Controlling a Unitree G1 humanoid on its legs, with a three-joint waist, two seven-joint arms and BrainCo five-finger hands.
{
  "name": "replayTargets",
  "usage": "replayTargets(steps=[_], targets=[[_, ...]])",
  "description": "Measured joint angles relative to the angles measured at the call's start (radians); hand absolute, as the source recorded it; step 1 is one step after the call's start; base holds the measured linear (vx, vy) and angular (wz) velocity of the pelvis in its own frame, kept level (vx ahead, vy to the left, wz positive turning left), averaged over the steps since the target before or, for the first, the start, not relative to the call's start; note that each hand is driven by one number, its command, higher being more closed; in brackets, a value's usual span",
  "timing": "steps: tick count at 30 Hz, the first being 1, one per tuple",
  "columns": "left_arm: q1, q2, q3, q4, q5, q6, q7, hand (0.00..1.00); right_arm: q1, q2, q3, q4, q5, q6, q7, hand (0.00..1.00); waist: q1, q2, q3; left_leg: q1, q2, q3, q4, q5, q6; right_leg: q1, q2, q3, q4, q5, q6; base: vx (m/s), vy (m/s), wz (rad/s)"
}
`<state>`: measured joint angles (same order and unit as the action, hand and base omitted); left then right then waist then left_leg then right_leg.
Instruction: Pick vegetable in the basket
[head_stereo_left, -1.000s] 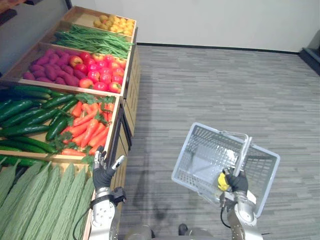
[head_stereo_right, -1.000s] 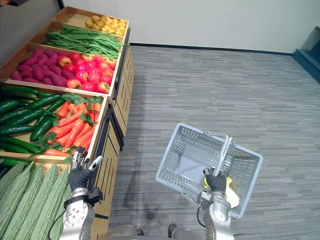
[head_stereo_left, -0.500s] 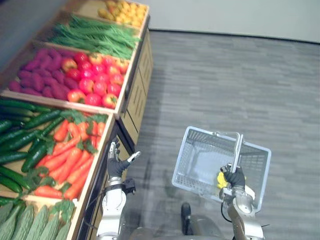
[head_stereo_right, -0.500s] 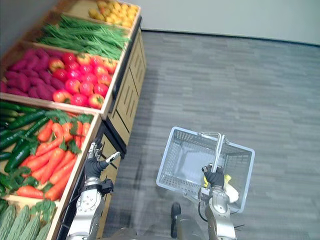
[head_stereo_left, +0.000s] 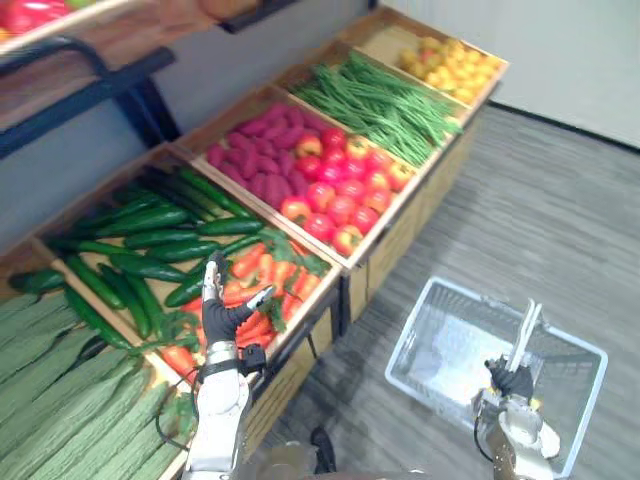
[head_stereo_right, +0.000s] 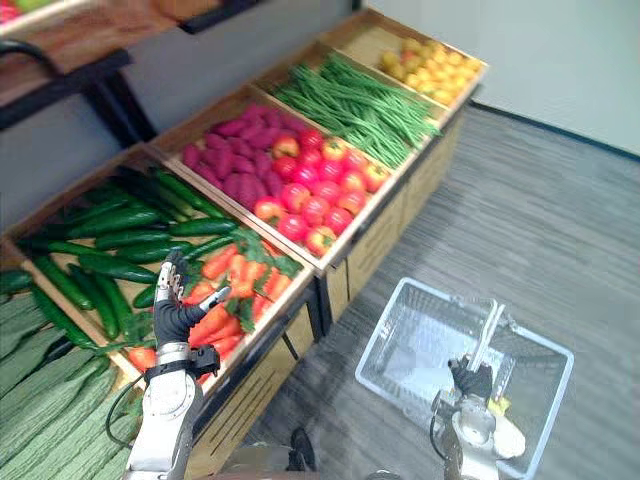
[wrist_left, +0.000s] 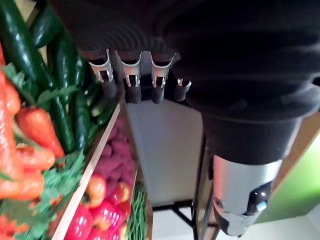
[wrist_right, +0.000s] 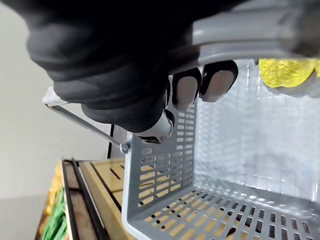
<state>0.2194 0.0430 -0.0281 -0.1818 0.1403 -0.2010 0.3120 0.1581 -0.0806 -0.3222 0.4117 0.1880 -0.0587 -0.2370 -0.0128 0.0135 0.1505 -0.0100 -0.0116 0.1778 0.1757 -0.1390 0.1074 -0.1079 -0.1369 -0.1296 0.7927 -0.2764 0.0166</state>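
Since the view has swung round onto the produce stand, your left hand (head_stereo_left: 225, 315) now hovers over the carrots (head_stereo_left: 262, 275) at lower left. Its fingers are straight and the thumb is spread, holding nothing, so the reach looks set up but no vegetable is picked yet. Your right hand (head_stereo_left: 512, 380), lower right, is clamped on the handle (head_stereo_left: 524, 335) of the grey basket (head_stereo_left: 440, 310), which holds a yellow item and a pale one beside that hand. Cucumbers (head_stereo_left: 140, 240) lie left of the carrots. Up the frame come purple roots (head_stereo_left: 255, 150) with red fruit (head_stereo_left: 345, 195), then green beans (head_stereo_left: 385, 100).

Left hand (head_stereo_left: 222, 318) splayed, right hand (head_stereo_left: 513, 380) clenched
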Motion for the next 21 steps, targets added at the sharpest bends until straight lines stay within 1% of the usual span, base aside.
replayTargets(steps=[1,2,3,4,5,6,7,8,9,10,12,13,14,15,16,18,21], targets=[[-0.001,-0.007,-0.007,0.0,0.012,0.001,-0.002,0.0,0.008,0.0,-0.001,-0.004,0.0,-0.001,0.003,1.0,-0.004,-0.001,0.0,0.011,0.004,-0.041,0.0,-0.003,-0.006,-0.039,0.023,0.076,-0.034,-0.022,0.008,0.23,-0.108,1.08],[-0.003,-0.013,-0.012,0.0,0.02,0.001,-0.002,0.0,0.018,0.002,-0.001,-0.006,0.002,-0.002,0.005,1.0,-0.004,-0.001,0.001,0.018,0.007,-0.075,0.006,-0.008,-0.014,-0.06,0.046,0.131,-0.075,-0.031,0.018,0.21,-0.15,1.26],[-0.007,-0.019,-0.019,0.0,0.027,0.0,-0.002,0.0,0.034,0.009,-0.001,-0.007,0.005,-0.004,0.007,1.0,-0.004,-0.005,0.001,0.021,0.014,-0.12,0.021,-0.017,-0.029,-0.075,0.068,0.203,-0.141,-0.03,0.02,0.16,-0.145,1.09],[-0.007,-0.02,-0.02,0.0,0.029,0.0,-0.002,0.0,0.041,0.014,-0.002,-0.006,0.009,-0.004,0.007,1.0,-0.006,-0.012,0.002,0.022,0.014,-0.137,0.03,-0.022,-0.037,-0.076,0.069,0.232,-0.182,-0.027,0.025,0.19,-0.217,1.36],[-0.002,-0.018,-0.022,-0.001,0.03,0.0,-0.002,0.0,0.071,0.036,-0.027,-0.007,0.021,-0.008,0.002,1.0,-0.008,-0.036,-0.003,0.004,0.006,-0.158,0.064,-0.048,-0.074,-0.062,0.054,0.258,-0.308,0.036,0.038,0.18,-0.252,1.1],[-0.002,-0.011,-0.02,-0.006,0.03,0.0,-0.002,0.0,0.09,0.044,-0.028,-0.006,0.03,-0.008,0.003,1.0,-0.005,-0.064,-0.008,0.002,-0.004,-0.159,0.082,-0.068,-0.089,-0.061,0.029,0.259,-0.376,0.125,0.052,0.19,-0.361,1.12],[-0.002,-0.017,-0.014,0.013,0.031,0.002,-0.003,0.0,0.11,0.05,-0.028,0.005,0.043,-0.003,0.006,1.0,0.014,-0.062,-0.012,-0.034,0.022,-0.175,0.132,-0.098,-0.122,-0.024,0.03,0.232,-0.418,0.08,0.085,0.24,-0.527,1.06],[-0.01,-0.039,-0.039,0.07,0.029,0.001,-0.013,0.0,0.147,0.046,-0.04,0.008,0.098,-0.004,0.029,1.0,0.026,-0.037,-0.026,-0.039,0.083,-0.174,0.094,-0.076,-0.16,-0.007,0.065,0.149,-0.459,0.094,0.063,0.17,-0.459,0.93],[-0.016,-0.04,-0.046,0.098,0.029,0.002,-0.023,0.0,0.161,0.047,-0.04,0.009,0.114,-0.004,0.042,1.0,0.026,-0.041,-0.024,-0.033,0.085,-0.175,0.069,-0.062,-0.165,0.009,0.065,0.137,-0.476,0.099,0.056,0.11,-0.32,0.67],[-0.022,-0.04,-0.048,0.115,0.03,0.006,-0.027,0.0,0.167,0.051,-0.04,0.009,0.121,-0.004,0.046,1.0,0.026,-0.038,-0.026,-0.028,0.085,-0.174,0.057,-0.059,-0.167,0.016,0.065,0.133,-0.484,0.099,0.055,-0.01,-0.057,0.13],[-0.027,-0.034,-0.048,0.124,0.03,0.01,-0.028,0.0,0.167,0.062,-0.04,0.009,0.134,-0.004,0.046,1.0,0.028,-0.043,-0.026,-0.029,0.081,-0.174,0.046,-0.054,-0.165,0.016,0.061,0.132,-0.492,0.101,0.053,-0.03,-0.005,0.04],[-0.032,-0.023,-0.049,0.137,0.031,0.009,-0.028,0.0,0.167,0.063,-0.039,0.015,0.137,-0.004,0.048,1.0,0.029,-0.048,-0.03,-0.031,0.077,-0.174,0.036,-0.047,-0.164,0.017,0.059,0.129,-0.505,0.104,0.052,-0.04,0.018,0.1],[-0.05,0.005,-0.054,0.171,0.044,0.01,-0.028,0.0,0.164,0.063,-0.039,0.025,0.144,-0.004,0.048,1.0,0.028,-0.051,-0.032,-0.032,0.074,-0.18,0.018,-0.036,-0.163,0.02,0.055,0.122,-0.523,0.114,0.052,-0.04,0.015,0.18],[-0.068,0.041,-0.07,0.206,0.104,0.021,-0.03,0.0,0.164,0.063,-0.039,0.036,0.146,-0.004,0.051,1.0,0.028,-0.058,-0.036,-0.033,0.07,-0.189,-0.006,-0.021,-0.162,0.023,0.052,0.11,-0.544,0.125,0.052,-0.03,0.033,0.33],[-0.091,0.12,-0.101,0.293,0.28,0.043,-0.051,0.0,0.167,0.061,-0.041,0.036,0.147,-0.004,0.065,1.0,0.025,-0.067,-0.04,-0.036,0.063,-0.198,-0.044,0.002,-0.162,0.025,0.046,0.103,-0.575,0.137,0.054,0.0,0.028,0.26],[-0.095,0.125,-0.105,0.316,0.329,0.053,-0.051,0.0,0.169,0.056,-0.04,0.036,0.156,-0.005,0.066,1.0,0.024,-0.068,-0.041,-0.034,0.059,-0.198,-0.06,0.02,-0.162,0.022,0.042,0.102,-0.588,0.142,0.055,0.03,0.019,0.09],[-0.136,0.143,-0.125,0.373,0.348,0.063,-0.052,0.0,0.159,0.045,-0.038,0.038,0.165,-0.006,0.067,1.0,0.017,-0.068,-0.041,-0.042,0.059,-0.192,-0.085,0.05,-0.166,0.008,0.041,0.101,-0.617,0.166,0.056,0.03,0.002,0.0]])
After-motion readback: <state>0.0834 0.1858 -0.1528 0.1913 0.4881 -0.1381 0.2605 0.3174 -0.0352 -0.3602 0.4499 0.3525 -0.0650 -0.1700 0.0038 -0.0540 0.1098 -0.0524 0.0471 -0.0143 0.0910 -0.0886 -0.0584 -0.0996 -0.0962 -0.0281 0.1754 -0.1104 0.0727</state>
